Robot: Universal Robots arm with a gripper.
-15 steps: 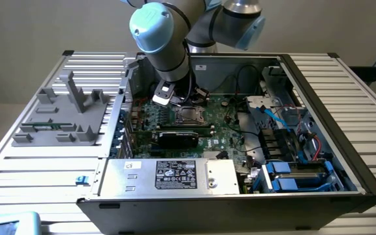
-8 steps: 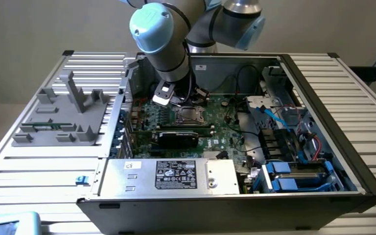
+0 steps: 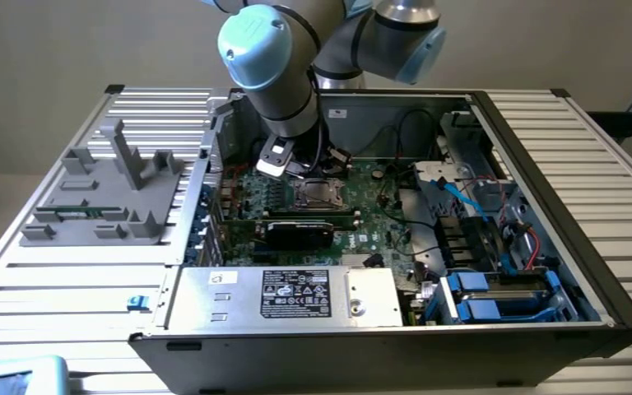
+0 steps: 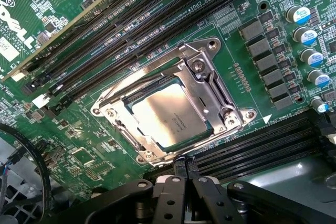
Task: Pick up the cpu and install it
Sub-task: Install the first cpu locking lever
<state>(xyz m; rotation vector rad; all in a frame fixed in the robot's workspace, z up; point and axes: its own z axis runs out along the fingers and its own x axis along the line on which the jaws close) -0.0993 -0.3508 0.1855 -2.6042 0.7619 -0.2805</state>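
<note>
Slatted surface [image 3: 63,280] carries an open PC case [image 3: 579,247]. Cpu [image 4: 169,115] sits in socket [image 4: 210,85], seemingly installed; gripper [image 4: 183,167] just beside it, clenched, empty.

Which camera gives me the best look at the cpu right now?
The wrist view: the cpu lies in its metal-framed socket, silver top plainly visible. In the exterior view it is a small grey square just below the arm.

the arm [image 3: 277,78] reaches steeply down, its pincer [image 4: 182,167] empty with fingers pressed together.
</note>
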